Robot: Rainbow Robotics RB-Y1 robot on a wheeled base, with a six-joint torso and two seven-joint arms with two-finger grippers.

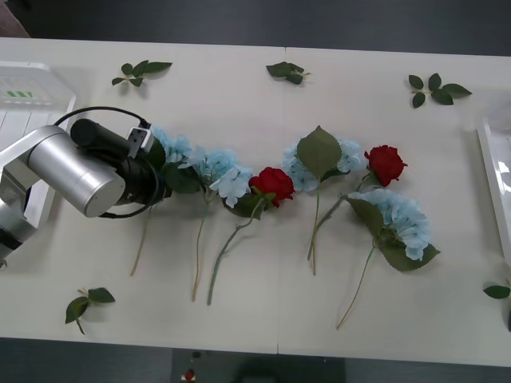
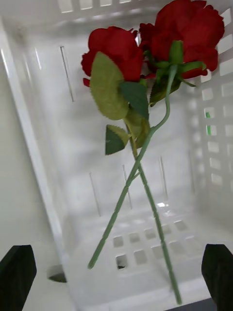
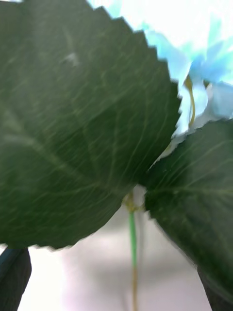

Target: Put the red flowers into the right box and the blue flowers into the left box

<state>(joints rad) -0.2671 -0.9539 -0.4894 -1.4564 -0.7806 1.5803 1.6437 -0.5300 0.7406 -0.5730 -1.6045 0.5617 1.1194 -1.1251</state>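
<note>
A pale, off-white table (image 1: pixel 263 96) filled most of the front view, a faint seam running down its middle. Beyond its far edge, along the top of the frame, lay a dark strip of floor (image 1: pixel 319 24). Below the near edge, at the bottom, the ground was dark grey. Light was even and soft, with weak shadows.
</note>
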